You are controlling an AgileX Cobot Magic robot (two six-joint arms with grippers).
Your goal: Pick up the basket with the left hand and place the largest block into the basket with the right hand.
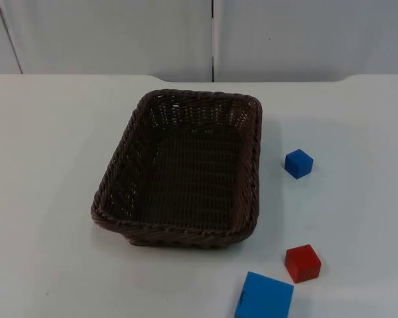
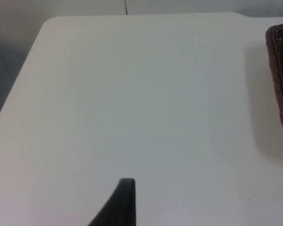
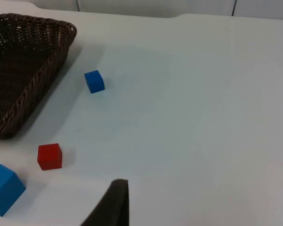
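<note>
A dark brown wicker basket (image 1: 117, 165) stands empty in the middle of the table. Right of it lie three cubes: a small blue block (image 1: 298, 163), a small red block (image 1: 302, 262), and the largest, a light blue block (image 1: 264, 298), at the table's front edge. The right wrist view shows the basket (image 3: 33, 80), the small blue block (image 3: 94, 81), the red block (image 3: 50, 156) and the large blue block (image 3: 4, 187), with my right gripper (image 3: 114, 202) well away from them. My left gripper (image 2: 123, 202) hovers over bare table, far from the basket's end (image 2: 282, 70).
The white table top (image 1: 46, 132) ends at a grey partition wall (image 1: 119, 33) behind the basket. Open table lies left of the basket and to the far right of the blocks.
</note>
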